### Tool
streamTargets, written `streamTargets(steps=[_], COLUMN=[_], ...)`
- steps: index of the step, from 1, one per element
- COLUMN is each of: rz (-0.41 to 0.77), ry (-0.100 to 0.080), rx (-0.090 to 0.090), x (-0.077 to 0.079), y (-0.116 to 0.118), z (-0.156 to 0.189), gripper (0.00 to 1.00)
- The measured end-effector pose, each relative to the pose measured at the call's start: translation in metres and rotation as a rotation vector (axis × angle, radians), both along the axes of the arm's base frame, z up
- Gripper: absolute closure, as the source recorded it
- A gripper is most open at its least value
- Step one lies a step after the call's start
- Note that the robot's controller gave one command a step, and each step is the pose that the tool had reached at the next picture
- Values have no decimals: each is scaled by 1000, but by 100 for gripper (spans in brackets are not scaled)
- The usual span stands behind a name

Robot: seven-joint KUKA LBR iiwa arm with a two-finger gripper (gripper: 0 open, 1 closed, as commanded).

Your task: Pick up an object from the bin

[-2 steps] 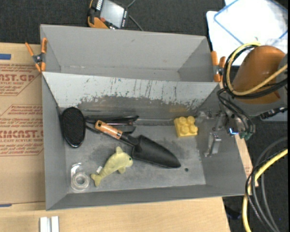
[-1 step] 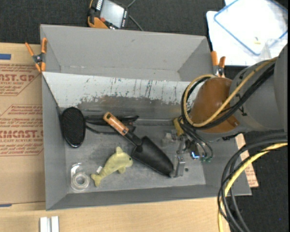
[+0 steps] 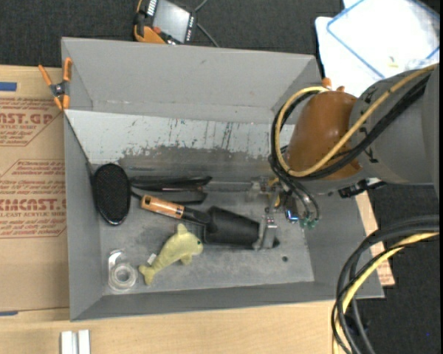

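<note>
At the right of the bin, the hand hangs just beside the black cylinder; its width I cannot tell.

The single camera looked down on the grey metal bin from above and somewhat to one side, so the far wall spread broad across the upper half and the floor lay lower. It stood back enough to take in all four walls, with the arm at the right.
</note>
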State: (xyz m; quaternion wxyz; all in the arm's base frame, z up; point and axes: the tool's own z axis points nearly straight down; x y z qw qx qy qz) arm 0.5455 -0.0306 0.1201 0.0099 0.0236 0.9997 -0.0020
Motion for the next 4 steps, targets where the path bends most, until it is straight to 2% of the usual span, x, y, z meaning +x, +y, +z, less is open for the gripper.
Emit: streamTargets(steps=[1,2,3,4], rz=[75,-205,-250,-249], ry=[23,2,22,21], rx=[5,3,5,5], x=[-34,-7,-32,-32], y=[51,55,57,58], z=[-21,-51,-51,-51], gripper=[0,0,100,100])
